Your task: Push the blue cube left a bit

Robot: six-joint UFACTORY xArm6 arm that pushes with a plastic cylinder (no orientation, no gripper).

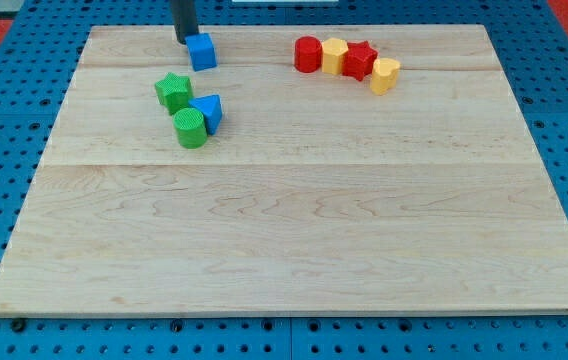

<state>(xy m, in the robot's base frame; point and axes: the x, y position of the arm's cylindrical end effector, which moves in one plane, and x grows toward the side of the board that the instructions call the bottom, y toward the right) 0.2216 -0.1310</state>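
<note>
The blue cube [202, 51] sits near the view's top, left of centre, on the wooden board [294, 220]. My tip [182, 40] is at the cube's upper left corner, touching or almost touching it. The dark rod rises from there out of the view's top edge.
Below the cube is a cluster: a green star [173, 92], a blue triangular block [207, 111] and a green cylinder [191, 128]. At the view's top right a row holds a red cylinder [308, 54], a yellow block [334, 56], a red star [359, 60] and a yellow block [385, 74].
</note>
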